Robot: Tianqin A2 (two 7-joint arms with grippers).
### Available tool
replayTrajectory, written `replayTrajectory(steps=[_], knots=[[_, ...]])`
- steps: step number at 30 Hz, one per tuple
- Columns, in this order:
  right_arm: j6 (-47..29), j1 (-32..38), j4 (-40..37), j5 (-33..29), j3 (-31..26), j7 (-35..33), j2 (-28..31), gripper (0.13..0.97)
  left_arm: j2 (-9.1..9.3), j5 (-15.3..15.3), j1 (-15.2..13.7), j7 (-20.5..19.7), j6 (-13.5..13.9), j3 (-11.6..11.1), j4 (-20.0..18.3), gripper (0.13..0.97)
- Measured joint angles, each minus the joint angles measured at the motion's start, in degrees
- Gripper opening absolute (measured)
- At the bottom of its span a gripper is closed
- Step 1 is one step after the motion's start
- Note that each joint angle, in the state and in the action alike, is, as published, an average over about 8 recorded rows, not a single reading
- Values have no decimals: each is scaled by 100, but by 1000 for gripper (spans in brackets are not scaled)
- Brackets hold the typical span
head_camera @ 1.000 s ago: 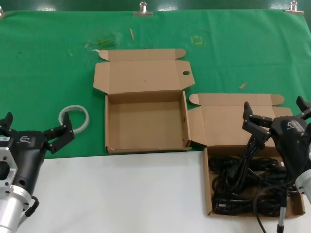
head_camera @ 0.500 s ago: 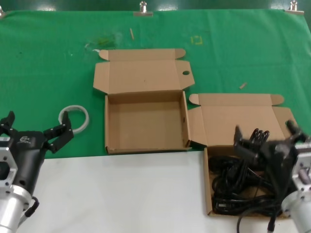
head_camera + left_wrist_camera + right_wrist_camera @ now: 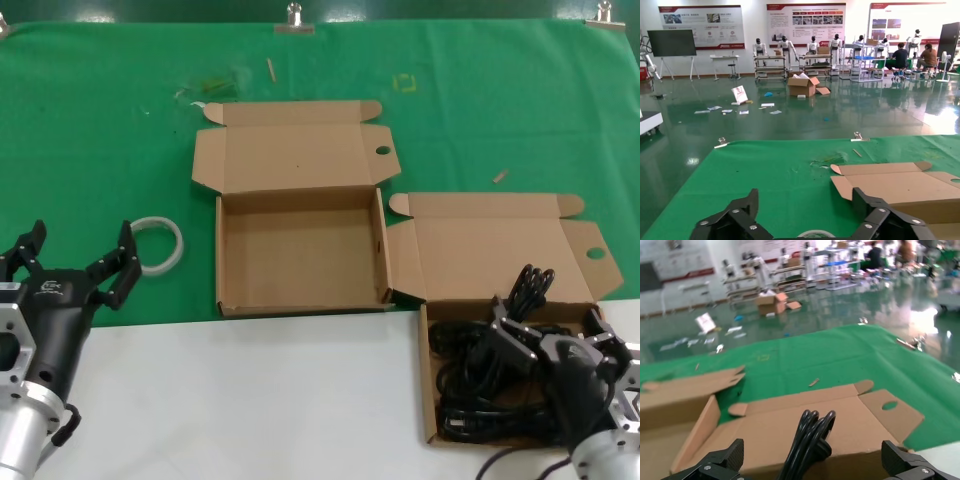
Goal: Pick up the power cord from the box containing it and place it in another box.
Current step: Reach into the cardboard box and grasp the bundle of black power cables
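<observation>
The power cord (image 3: 528, 287) is a folded black bundle sticking up from the mass of black cables (image 3: 480, 385) in the right cardboard box (image 3: 428, 400), whose lid (image 3: 480, 250) lies open behind it. My right gripper (image 3: 548, 330) is open low over this box. In the right wrist view the cord (image 3: 812, 437) stands between the spread fingers of my right gripper (image 3: 812, 455), touching neither. The other cardboard box (image 3: 300, 255) stands open and empty to the left on the green cloth. My left gripper (image 3: 80, 250) is open and empty at the near left.
A white ring (image 3: 165, 235) lies on the green cloth (image 3: 100, 130) just beyond my left gripper. The left wrist view shows my left gripper (image 3: 805, 200) open, with the empty box's lid (image 3: 900, 182) ahead. A white table surface (image 3: 250, 400) fills the near part.
My right gripper has come down from above the box's lid to low over the cables, leaving the cord bundle poking up between its fingers. My left gripper's fingers have drawn closer together.
</observation>
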Motion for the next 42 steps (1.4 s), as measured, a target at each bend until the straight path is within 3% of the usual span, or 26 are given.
replayTrajectory(steps=[4, 11, 16, 22, 33, 39, 42], knots=[[28, 154, -207, 570, -8, -38, -46, 939, 0, 0, 0, 0, 0, 0, 0, 657], [79, 357, -468, 1257, -192, -117, -68, 886, 0, 0, 0, 0, 0, 0, 0, 466], [111, 428, -615, 1418, -355, -97, -71, 808, 0, 0, 0, 0, 0, 0, 0, 439], [211, 440, -658, 1408, -491, -106, -72, 777, 0, 0, 0, 0, 0, 0, 0, 314], [436, 390, -597, 1215, -551, -92, -72, 534, 0, 0, 0, 0, 0, 0, 0, 173], [499, 363, -549, 1152, -545, -61, -73, 377, 0, 0, 0, 0, 0, 0, 0, 152], [518, 346, -508, 1118, -549, -27, -73, 342, 0, 0, 0, -1, 0, 0, 0, 140]])
